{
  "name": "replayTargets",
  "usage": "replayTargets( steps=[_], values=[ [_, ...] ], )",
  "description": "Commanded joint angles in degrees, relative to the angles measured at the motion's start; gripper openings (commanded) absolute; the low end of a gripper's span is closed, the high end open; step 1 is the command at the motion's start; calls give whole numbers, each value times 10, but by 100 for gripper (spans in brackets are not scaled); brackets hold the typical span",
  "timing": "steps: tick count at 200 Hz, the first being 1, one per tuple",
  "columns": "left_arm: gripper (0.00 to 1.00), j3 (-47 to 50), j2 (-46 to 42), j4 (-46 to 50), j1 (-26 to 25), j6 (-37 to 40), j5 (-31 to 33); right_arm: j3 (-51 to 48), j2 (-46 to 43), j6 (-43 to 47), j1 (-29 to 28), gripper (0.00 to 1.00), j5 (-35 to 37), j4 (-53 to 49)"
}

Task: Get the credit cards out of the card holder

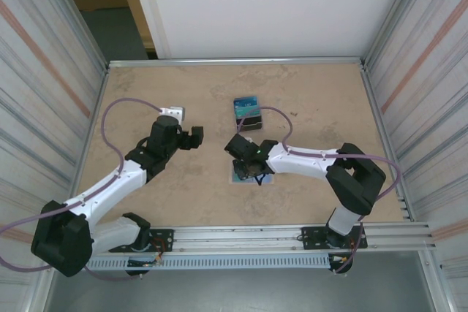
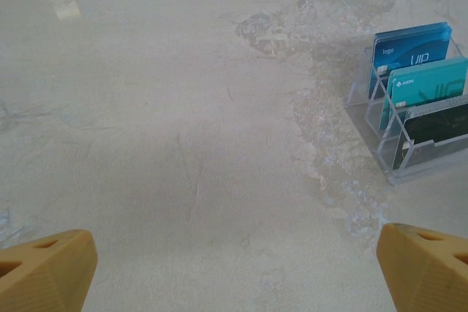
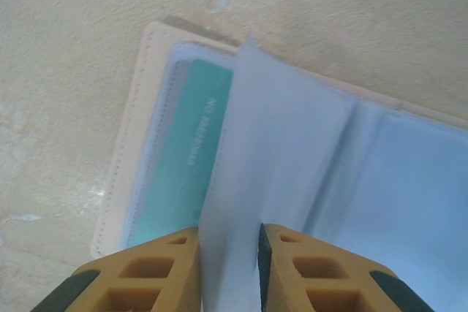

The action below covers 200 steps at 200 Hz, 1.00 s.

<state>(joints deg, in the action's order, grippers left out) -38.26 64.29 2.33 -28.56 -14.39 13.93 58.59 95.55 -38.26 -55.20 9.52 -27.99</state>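
The card holder [image 3: 135,107], a beige booklet with clear plastic sleeves, lies open on the table under my right gripper [image 1: 248,168]. A teal credit card [image 3: 183,158] sits inside its left sleeve. My right gripper [image 3: 228,235] is shut on a raised clear sleeve page [image 3: 270,151], pinched between both fingers. A corner of the card holder [image 1: 265,178] shows beside the gripper from above. My left gripper [image 1: 196,137] hovers open to the left of it, with nothing between its fingers [image 2: 51,264].
A clear acrylic rack [image 2: 409,169] stands toward the back of the table [image 1: 146,93], holding a blue card [image 2: 409,49], a teal card [image 2: 431,82] and a dark card [image 2: 439,126] upright. Striped curtains enclose the table on both sides.
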Motion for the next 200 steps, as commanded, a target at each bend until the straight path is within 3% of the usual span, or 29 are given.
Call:
replayTargets(
  steps=[1, 54, 111, 161, 200],
  values=[
    [99, -19, -14, 6, 3, 3, -4, -14, -24, -20, 9, 26, 31, -33],
    [99, -25, -13, 11, -7, 9, 6, -48, -67, -34, 26, 33, 47, -40],
    [99, -27, -8, 14, -13, 10, 16, -83, -87, -52, 36, 33, 39, -22],
    [99, -26, -12, 22, -15, 12, 28, -107, -119, -96, 63, 33, 89, -70],
    [99, -19, -10, 18, -15, 5, 29, -75, -150, -109, 42, 33, 142, -117]
  ],
)
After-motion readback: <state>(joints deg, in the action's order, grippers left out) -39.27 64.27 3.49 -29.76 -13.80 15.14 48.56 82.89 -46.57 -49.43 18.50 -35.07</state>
